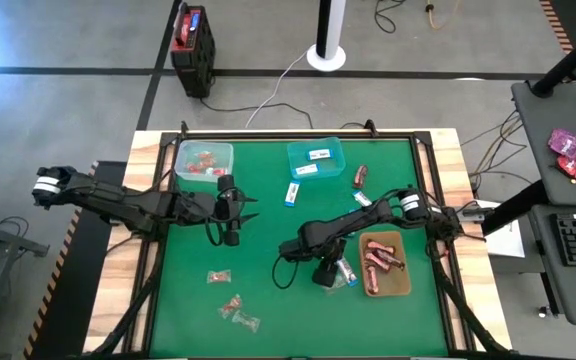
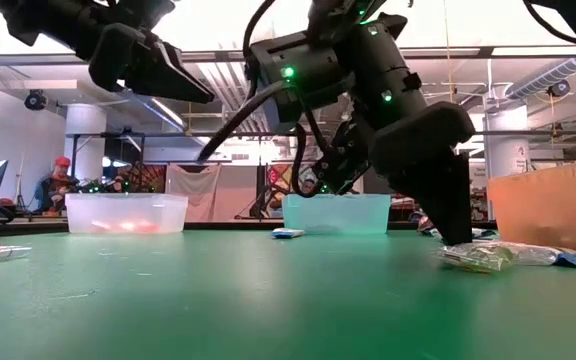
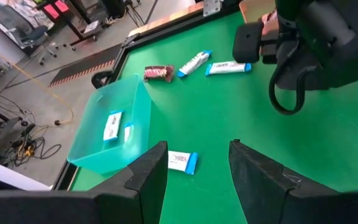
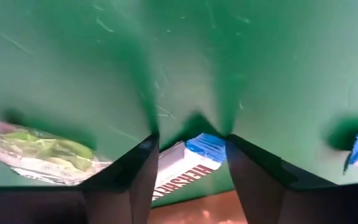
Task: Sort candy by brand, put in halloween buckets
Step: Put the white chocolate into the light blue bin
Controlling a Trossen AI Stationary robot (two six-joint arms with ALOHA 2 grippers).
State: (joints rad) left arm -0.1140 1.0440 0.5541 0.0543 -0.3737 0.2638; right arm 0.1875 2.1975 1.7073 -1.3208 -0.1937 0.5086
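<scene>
My right gripper point(image 4: 194, 140) points down at the mat beside the amber tray point(image 1: 400, 285). It is open, with one finger on each side of a white-and-blue packet point(image 4: 188, 163) that lies flat on the mat. A clear wrapper with greenish contents point(image 4: 36, 152) lies next to it. My left gripper point(image 3: 194, 180) hangs open and empty above the mat near the mint container point(image 1: 205, 160), looking toward another white-and-blue packet point(image 3: 182, 162) and the teal container point(image 3: 107, 130). The amber tray holds several dark red-brown bars point(image 1: 378, 258). My right gripper comes from above with its fingers point(image 4: 143, 168) on either side of the white-and-blue packet's blue end point(image 4: 207, 148). I cannot tell whether the fingers touch the packet. The packet lies flat on the mat.
Loose on the mat lie three other white-and-blue packets point(image 1: 291, 194) point(image 1: 363, 199), a dark red-brown bar point(image 1: 360, 177) and three clear twists point(image 1: 218, 276) point(image 1: 231, 305) point(image 1: 246, 321). The mint container holds red sweets. The teal container point(image 1: 316, 157) holds white-and-blue packets.
</scene>
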